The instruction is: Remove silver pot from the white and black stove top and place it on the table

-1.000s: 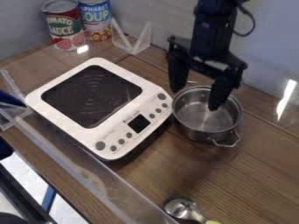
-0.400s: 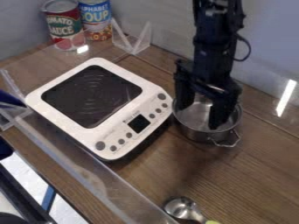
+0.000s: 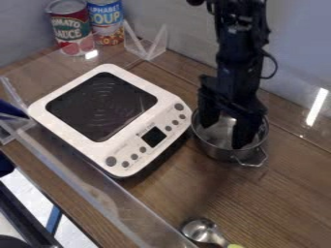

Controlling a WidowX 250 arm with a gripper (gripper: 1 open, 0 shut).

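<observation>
The silver pot is seen on the table, just beside the stove top at its 3 o'clock side, so little seems left, and the gripper is held open over the pot, nothing grabbed.

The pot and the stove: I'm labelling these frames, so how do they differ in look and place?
The pot is round, shiny steel and small; the stove is square, white with a black top, and wider. The open tool reaches down at the pot; nothing is on the stove. Both rest on the table, side by side.
</observation>
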